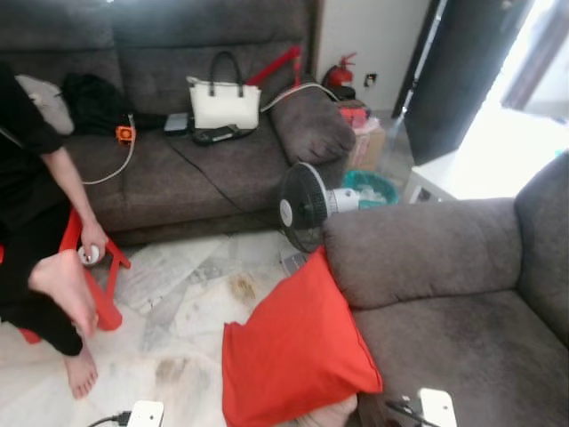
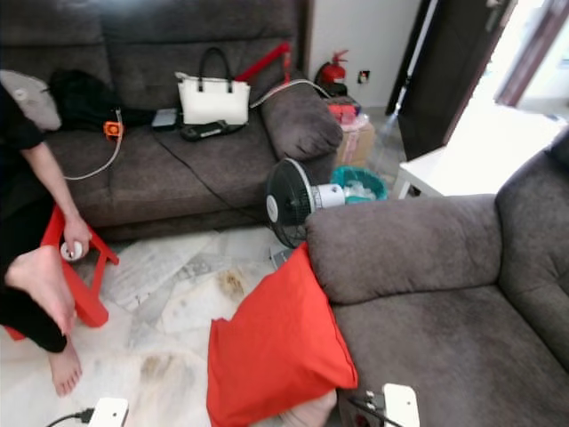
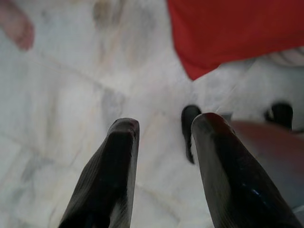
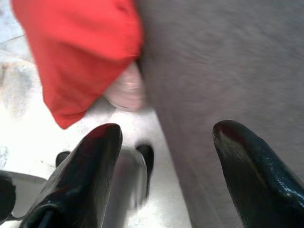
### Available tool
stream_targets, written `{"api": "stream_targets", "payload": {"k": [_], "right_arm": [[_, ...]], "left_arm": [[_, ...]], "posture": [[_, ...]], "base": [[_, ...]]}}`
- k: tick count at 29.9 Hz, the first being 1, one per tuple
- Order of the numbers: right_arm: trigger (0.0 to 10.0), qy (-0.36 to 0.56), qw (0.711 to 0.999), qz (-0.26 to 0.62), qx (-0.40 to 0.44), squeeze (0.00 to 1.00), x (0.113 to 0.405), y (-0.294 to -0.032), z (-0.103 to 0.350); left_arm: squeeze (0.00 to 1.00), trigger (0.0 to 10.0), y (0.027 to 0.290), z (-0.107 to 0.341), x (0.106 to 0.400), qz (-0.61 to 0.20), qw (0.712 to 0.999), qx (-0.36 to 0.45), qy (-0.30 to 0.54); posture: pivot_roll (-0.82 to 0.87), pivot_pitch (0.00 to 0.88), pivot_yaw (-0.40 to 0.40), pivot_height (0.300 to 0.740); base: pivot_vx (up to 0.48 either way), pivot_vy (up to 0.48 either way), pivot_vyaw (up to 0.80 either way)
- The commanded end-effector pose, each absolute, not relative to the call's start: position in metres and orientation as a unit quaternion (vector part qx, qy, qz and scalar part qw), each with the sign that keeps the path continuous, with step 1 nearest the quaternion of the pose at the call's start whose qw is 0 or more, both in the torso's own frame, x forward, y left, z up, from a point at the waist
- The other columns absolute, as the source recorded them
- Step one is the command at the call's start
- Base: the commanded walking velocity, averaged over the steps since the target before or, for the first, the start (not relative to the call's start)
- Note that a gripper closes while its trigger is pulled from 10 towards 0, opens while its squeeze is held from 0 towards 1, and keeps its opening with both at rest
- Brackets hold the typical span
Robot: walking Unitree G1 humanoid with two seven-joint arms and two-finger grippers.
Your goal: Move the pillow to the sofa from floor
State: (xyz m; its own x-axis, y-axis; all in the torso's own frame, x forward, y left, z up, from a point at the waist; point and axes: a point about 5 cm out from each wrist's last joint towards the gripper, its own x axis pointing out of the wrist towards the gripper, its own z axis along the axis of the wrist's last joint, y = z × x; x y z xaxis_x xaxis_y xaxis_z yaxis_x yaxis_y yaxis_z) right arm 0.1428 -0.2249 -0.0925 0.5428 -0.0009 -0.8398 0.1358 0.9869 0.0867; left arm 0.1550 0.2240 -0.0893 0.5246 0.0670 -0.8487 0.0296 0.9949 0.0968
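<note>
Leaning against the front of the grey fabric sofa (image 1: 444,347), the red square fabric pillow (image 1: 298,351) stands tilted on the pale marble floor (image 1: 182,329), its upper corner touching the sofa's padded armrest (image 1: 418,245) and its lower edge on the floor beside a light-coloured cushion partly hidden beneath it.

Left hand (image 3: 161,137): two long black fingers spread moderately apart, holding nothing, pointing down over bare marble floor; the pillow's corner lies near but apart from the fingertips.

Right hand (image 4: 166,137): two black fingers wide apart, holding nothing, pointing down along the front of the grey sofa seat, with the pillow's lower corner just beyond the fingertips and not touching them.

Both arms are held low at the bottom edge of the head views, where a white wrist block (image 1: 437,407) shows over the sofa seat and another (image 1: 145,414) over the floor.

Black electric fan (image 1: 302,206): upright on the floor between the two sofas, just beyond the pillow.

Second grey sofa (image 1: 204,151): across the floor, carrying a white handbag (image 1: 225,104) and dark items.

Person in black clothing (image 1: 31,222): seated at the left on a red plastic stool (image 1: 102,285), barefoot, one hand near the stool.
</note>
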Motion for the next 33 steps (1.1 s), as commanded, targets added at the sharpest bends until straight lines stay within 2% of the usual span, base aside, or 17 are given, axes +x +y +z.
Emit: {"api": "stream_targets", "payload": {"k": [1,10,14,22,33], "right_arm": [[10.0,0.478,0.874,-0.051,0.071,0.00,0.140,-0.231,-0.092],[10.0,0.478,0.874,-0.049,0.070,0.00,0.140,-0.231,-0.092],[10.0,0.478,0.874,-0.049,0.070,0.00,0.140,-0.231,-0.092],[10.0,0.456,0.880,-0.083,0.105,0.00,0.141,-0.231,-0.091],[10.0,0.362,0.911,-0.120,0.159,0.00,0.155,-0.233,-0.081]], "left_arm": [[0.00,10.0,0.217,-0.091,0.154,0.000,0.870,0.047,0.490],[0.00,10.0,0.218,-0.091,0.154,0.001,0.870,0.050,0.490],[0.00,10.0,0.218,-0.091,0.155,0.002,0.869,0.061,0.491],[0.00,10.0,0.221,-0.086,0.160,0.037,0.894,0.057,0.444],[0.00,10.0,0.223,-0.074,0.173,0.069,0.927,0.065,0.364]], "posture": [[0.09,0.018,-0.027,0.740],[0.09,0.019,-0.026,0.740],[0.09,0.018,-0.026,0.740],[0.09,0.013,-0.021,0.740],[0.09,0.000,-0.008,0.740]], "base": [[0.292,0.000,0.00],[0.292,0.000,0.00],[0.000,0.000,0.00],[0.000,0.000,0.00],[0.000,0.000,0.00]]}}
